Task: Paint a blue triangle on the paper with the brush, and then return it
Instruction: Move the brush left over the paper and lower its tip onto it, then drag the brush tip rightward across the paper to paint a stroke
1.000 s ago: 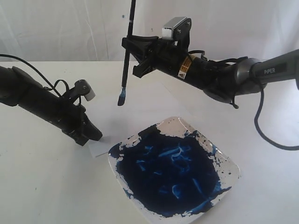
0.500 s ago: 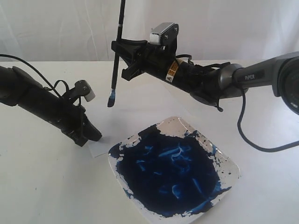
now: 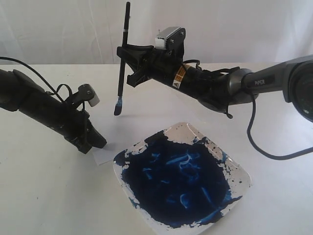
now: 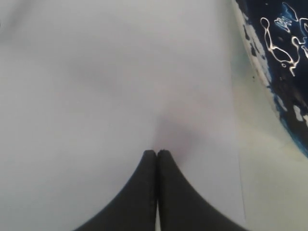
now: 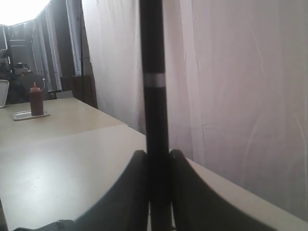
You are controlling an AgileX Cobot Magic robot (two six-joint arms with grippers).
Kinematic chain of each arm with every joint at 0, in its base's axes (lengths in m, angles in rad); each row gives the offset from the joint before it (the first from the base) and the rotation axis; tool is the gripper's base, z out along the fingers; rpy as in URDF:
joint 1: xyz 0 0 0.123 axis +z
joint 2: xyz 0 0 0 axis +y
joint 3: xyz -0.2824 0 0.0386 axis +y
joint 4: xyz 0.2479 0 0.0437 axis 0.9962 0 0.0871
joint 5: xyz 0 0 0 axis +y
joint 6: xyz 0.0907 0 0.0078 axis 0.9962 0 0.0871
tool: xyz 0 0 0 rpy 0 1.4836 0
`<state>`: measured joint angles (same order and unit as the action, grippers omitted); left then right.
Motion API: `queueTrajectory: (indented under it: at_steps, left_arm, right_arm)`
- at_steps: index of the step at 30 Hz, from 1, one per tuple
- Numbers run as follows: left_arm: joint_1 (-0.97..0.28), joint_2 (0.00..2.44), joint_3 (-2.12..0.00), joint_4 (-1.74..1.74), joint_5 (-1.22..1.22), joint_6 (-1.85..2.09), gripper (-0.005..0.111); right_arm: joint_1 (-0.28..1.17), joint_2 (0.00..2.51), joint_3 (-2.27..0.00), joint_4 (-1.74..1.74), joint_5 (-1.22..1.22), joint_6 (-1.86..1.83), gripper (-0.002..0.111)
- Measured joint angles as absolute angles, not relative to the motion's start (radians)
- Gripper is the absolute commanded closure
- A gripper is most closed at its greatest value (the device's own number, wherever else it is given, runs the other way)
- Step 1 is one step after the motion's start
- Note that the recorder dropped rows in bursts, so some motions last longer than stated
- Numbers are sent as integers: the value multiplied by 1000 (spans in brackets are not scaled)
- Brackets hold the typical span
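Note:
My right gripper (image 3: 125,57) is shut on the black handle of the brush (image 3: 122,63), which it holds almost upright. The blue-stained bristle tip (image 3: 118,105) hangs just over the white surface behind the plate. In the right wrist view the handle (image 5: 154,96) runs up between the two fingers (image 5: 137,183). My left gripper (image 3: 96,143) is shut, and its tips (image 4: 157,153) rest on the paper (image 4: 120,86). A corner of the paper (image 3: 102,156) sticks out beside that gripper. No blue triangle shows on the paper.
A square white plate (image 3: 243,172) filled with a dark blue paint pool (image 3: 178,178) lies at the front right, its rim (image 4: 253,54) close to the paper's edge. White curtain hangs behind. A red bottle (image 5: 36,98) stands on a distant table.
My right gripper has carried the brush to the left and slightly down, so the bristle tip now hangs further left. The left arm has not moved.

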<state>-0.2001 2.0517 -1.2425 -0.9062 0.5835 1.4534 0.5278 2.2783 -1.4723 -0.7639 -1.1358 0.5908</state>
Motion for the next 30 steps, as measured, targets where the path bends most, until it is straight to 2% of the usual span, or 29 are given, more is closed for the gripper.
queueTrajectory:
  at_steps: [30]
  left_arm:
    - [-200, 2052, -1243, -906, 584, 1453, 107]
  right_arm:
    - [528, 2278, -1472, -764, -1063, 552, 108]
